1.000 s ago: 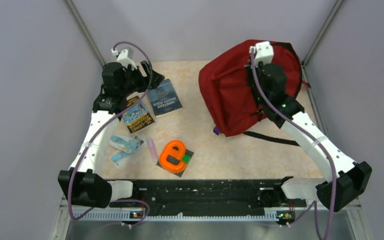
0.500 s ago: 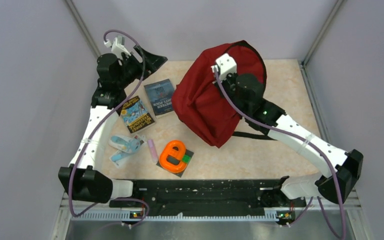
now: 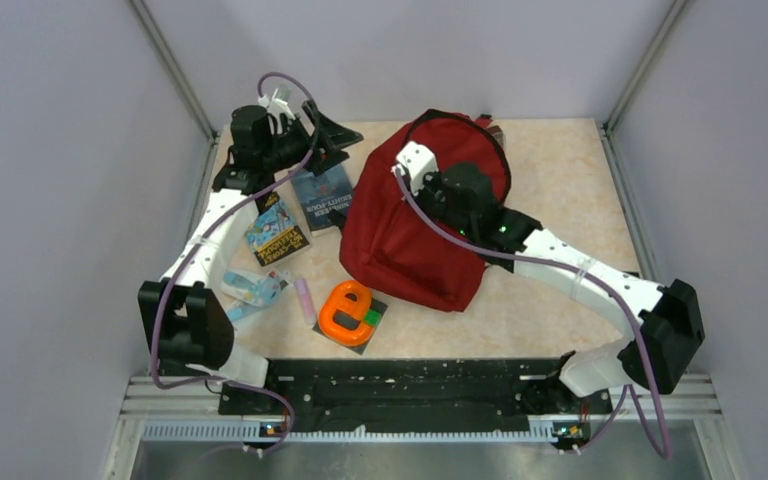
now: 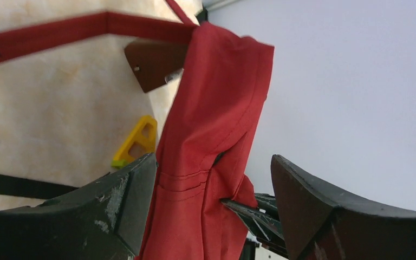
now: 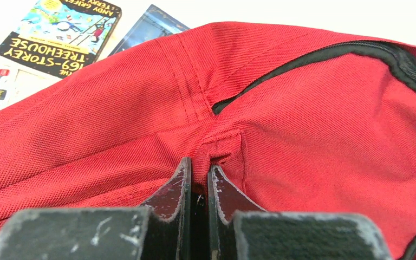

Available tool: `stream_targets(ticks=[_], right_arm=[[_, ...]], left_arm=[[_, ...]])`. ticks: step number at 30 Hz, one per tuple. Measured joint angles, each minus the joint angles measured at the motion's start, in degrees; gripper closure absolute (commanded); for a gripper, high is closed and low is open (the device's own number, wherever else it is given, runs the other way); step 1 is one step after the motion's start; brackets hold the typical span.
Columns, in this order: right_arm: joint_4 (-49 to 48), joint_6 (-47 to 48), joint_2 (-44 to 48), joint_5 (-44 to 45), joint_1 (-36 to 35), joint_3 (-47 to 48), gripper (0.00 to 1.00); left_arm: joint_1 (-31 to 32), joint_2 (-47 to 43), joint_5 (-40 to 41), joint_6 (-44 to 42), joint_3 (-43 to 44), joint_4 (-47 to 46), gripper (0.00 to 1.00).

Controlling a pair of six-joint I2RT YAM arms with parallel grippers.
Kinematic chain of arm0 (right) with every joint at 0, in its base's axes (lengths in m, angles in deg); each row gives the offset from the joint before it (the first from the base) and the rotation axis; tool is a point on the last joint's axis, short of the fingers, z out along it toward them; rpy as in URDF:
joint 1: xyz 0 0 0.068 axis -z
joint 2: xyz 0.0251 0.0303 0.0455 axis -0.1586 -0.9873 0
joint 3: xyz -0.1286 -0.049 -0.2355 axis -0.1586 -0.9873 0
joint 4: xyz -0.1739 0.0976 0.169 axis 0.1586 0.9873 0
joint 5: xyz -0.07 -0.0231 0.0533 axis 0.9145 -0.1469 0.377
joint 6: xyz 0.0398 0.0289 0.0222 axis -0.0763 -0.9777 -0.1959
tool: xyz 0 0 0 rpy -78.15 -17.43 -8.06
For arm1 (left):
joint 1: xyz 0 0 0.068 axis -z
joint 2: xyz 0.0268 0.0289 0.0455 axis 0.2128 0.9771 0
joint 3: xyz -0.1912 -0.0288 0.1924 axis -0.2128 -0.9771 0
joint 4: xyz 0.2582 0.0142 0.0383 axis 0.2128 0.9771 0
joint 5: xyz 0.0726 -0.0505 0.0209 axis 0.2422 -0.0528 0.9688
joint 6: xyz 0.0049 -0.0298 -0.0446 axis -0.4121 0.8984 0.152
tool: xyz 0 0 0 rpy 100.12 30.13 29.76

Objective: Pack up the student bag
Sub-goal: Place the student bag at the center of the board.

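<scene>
The right gripper (image 5: 197, 176) has its jaws clamped on a thin stitched fold of the large dark red fabric backpack (image 5: 281, 108), which bulges just ahead of them; so small a bite could slip under the bag's weight. The left gripper (image 4: 212, 162) holds its jaws wide apart, and the red cloth seems to lie beyond their tips, so closing too early would probably miss it.

Pale lilac-grey walls (image 3: 50, 200) and slanting metal posts (image 3: 172, 72) enclose a mottled beige tabletop (image 3: 560, 170) under even light.

Both arms (image 3: 200, 250) are white with black joints (image 3: 182, 328) and thin purple cables (image 3: 280, 75), and the right gripper (image 5: 197, 181) has scratched black fingers (image 5: 170, 197).
</scene>
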Motion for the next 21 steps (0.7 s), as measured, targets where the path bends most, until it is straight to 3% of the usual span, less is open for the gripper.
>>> stream_targets(ticks=[9, 21], right_arm=[[0.5, 1.4, -0.5, -1.8, -1.7, 0.0, 1.0], [2.1, 5.4, -1.8, 0.3, -5.1, 0.0, 1.0]], left_arm=[[2.8, 4.6, -5.4, 1.4, 0.0, 1.9, 0.15], [5.3, 7.0, -2.0, -4.9, 3.4, 12.3, 0.13]])
